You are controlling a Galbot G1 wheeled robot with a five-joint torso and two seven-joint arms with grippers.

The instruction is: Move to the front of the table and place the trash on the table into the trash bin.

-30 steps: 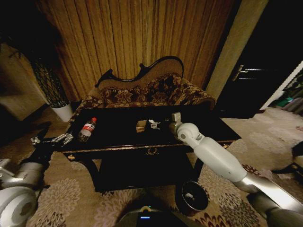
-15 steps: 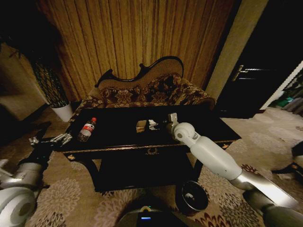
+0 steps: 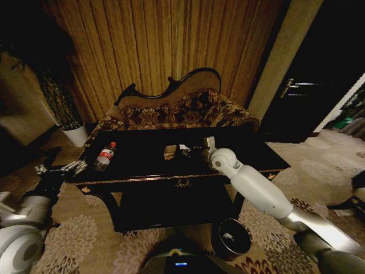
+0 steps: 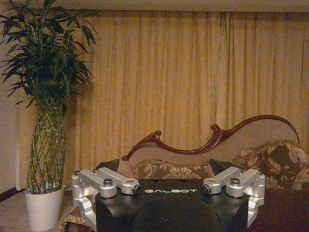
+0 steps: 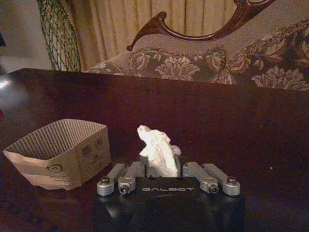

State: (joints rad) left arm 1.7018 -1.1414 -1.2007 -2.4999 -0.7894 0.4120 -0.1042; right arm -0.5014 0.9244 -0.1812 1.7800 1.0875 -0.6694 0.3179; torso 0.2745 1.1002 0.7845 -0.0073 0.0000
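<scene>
At table (image 3: pixel 142 171) centre, my right gripper (image 5: pixel 166 170) is closing its fingers on the white paper scrap (image 5: pixel 155 150), beside the tan cardboard block (image 5: pixel 60 152). Step in hand: pick-up of scrap. Next move, as I judge it: lift clear, then carry to bin (image 3: pixel 231 236) on floor at front right. Bottle (image 3: pixel 104 156) lies at table's left. Left gripper (image 3: pixel 60 169) hangs spread wide, holding nothing, off table's left end.

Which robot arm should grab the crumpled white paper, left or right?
Right, probably. The right claw is already at the crumpled white paper scrap on the glossy black table, while the left claw hangs off its left end.
</scene>
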